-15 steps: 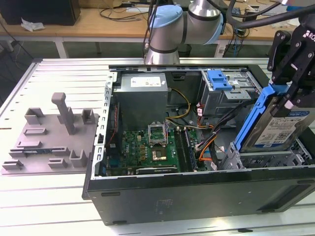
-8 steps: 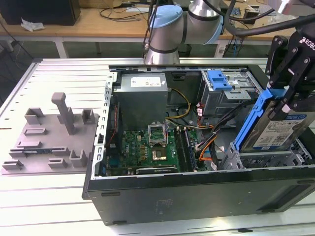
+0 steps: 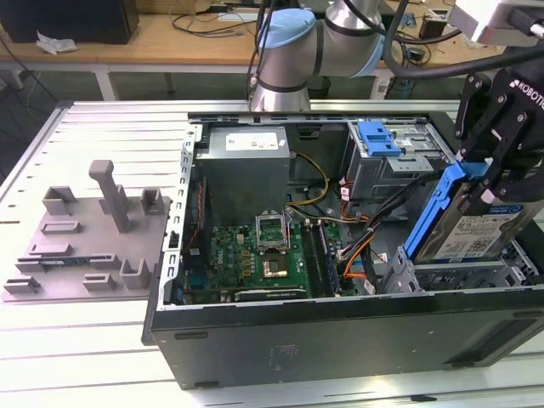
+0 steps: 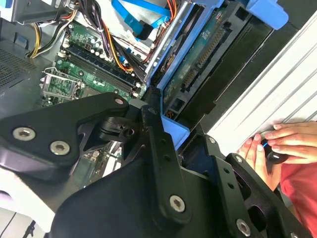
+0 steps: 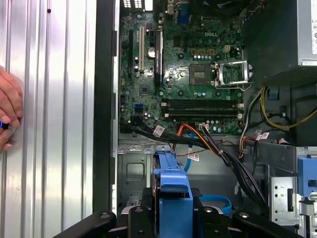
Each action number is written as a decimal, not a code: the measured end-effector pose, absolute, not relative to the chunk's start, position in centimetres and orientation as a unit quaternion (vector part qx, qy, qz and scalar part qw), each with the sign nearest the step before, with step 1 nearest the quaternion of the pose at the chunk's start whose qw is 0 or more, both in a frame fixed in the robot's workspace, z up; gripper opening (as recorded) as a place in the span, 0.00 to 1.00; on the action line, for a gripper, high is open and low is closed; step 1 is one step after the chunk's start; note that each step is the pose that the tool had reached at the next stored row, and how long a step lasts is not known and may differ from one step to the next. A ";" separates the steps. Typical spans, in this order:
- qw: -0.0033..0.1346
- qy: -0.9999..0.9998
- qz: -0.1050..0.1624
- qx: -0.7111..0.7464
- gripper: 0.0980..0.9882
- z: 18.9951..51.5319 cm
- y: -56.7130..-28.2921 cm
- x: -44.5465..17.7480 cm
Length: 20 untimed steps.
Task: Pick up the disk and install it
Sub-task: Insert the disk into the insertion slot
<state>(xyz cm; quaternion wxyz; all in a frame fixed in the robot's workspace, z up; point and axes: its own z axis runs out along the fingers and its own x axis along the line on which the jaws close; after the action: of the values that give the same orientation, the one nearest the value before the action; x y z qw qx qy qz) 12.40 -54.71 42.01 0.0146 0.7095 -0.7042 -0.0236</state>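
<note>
The disk point(image 3: 478, 231), a silver drive with a white-and-blue label and blue side rails, hangs tilted on edge over the drive cage point(image 3: 459, 276) at the front of the open computer case, on the exterior view's right. My black gripper point(image 3: 491, 180) is half open around its upper end. In the second wrist view the disk point(image 4: 198, 64) shows its green circuit-board side between the gripper's fingers point(image 4: 158, 148). In the first wrist view a blue rail of the disk point(image 5: 172, 181) sticks out between the gripper's arms, above the cage floor.
The case holds a motherboard point(image 3: 263, 255), a grey power supply point(image 3: 246, 166), loose cables point(image 3: 357, 246) and a bright blue latch piece point(image 3: 378, 138). A grey holder with upright posts point(image 3: 85, 238) lies at the exterior view's left. A person's hand point(image 4: 277, 144) rests on the ribbed table.
</note>
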 end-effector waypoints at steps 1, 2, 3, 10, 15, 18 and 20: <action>0.015 -0.704 -0.024 0.709 0.30 41.9 -54.7 12.4; 0.015 -0.704 -0.024 0.709 0.30 41.8 -54.7 12.4; 0.015 -0.704 -0.024 0.709 0.30 41.7 -54.7 12.4; 0.015 -0.704 -0.024 0.709 0.30 40.8 -54.7 12.4; 0.015 -0.704 -0.024 0.709 0.30 40.2 -54.7 12.4; 0.015 -0.704 -0.024 0.709 0.30 40.0 -54.7 12.4; 0.015 -0.704 -0.024 0.709 0.30 39.8 -54.7 12.4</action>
<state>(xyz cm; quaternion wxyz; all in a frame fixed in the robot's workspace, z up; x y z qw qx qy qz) 12.41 -54.72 39.83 0.0147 0.7095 -0.7042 -0.0236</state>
